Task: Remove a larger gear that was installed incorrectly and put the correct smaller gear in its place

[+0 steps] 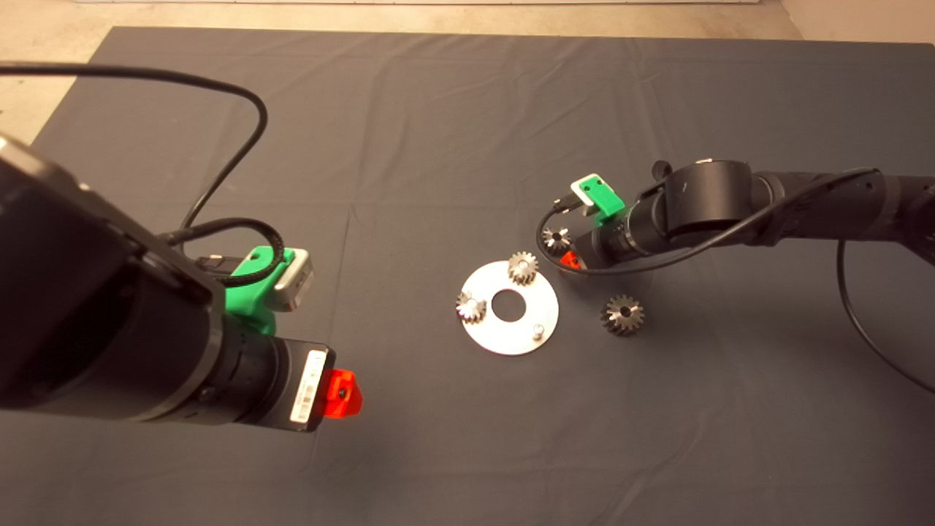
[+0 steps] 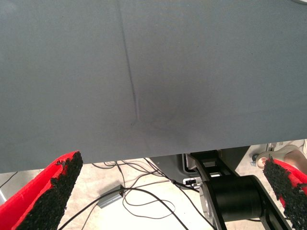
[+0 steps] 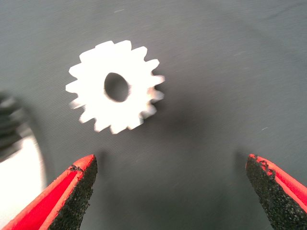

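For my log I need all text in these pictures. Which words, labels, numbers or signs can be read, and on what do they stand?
No text can be read.
White sticker on the left gripper, at its wrist: print too small to read.
Gears, including the smaller gear under the right gripper, and the plate: no markings show.
Mat: plain.

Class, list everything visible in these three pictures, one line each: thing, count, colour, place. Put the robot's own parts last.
Mat: one, dark grey, covering the table.
Disc: one, silver, mid-mat, centre hole, one bare peg.
Small gears on disc: two, grey steel, far edge and left edge.
Smaller gear: one, grey, on the mat beyond the disc, beside the right gripper.
Larger gear: one, grey, on the mat right of the disc.
Cables: several, dark, on the floor.
Left gripper: green with red fingers, jaws open, left of the disc.
Right gripper: same, jaws open, over the smaller gear.
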### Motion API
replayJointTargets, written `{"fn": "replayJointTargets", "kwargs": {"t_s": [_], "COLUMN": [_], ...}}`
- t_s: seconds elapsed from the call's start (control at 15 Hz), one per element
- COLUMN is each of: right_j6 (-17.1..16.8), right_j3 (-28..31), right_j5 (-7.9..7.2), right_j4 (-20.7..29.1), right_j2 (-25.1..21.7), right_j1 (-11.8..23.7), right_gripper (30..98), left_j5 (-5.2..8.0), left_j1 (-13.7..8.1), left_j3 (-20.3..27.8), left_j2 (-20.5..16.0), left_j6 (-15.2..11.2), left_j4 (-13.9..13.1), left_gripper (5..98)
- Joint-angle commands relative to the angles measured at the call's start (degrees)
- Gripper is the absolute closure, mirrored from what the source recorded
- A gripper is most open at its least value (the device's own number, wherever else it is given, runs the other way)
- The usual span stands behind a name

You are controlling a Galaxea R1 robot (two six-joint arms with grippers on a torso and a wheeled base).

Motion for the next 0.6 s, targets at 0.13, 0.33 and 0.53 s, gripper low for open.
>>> {"fn": "replayJointTargets", "kwargs": {"t_s": [0.13, 0.33, 0.53], "right_j6": [0.9, 0.9, 0.9], "right_j3": [-2.2, -2.9, -4.3], "right_j5": [3.55, 6.06, 7.16], "right_j4": [-0.3, -0.1, 0.0], "right_j2": [0.2, 0.4, 1.7], "right_j1": [1.1, 1.1, 1.2], "right_gripper": [46.0, 46.0, 46.0], "left_j5": [7.55, 7.55, 7.55], "left_j1": [-1.2, -1.2, -1.2], "left_j3": [0.8, 0.8, 0.8], "left_j2": [0.0, 0.0, 0.0], "left_j6": [-0.2, -0.2, -0.2], "left_j4": [-0.5, -0.5, -0.5], "left_gripper": [5.8, 5.8, 5.8]}}
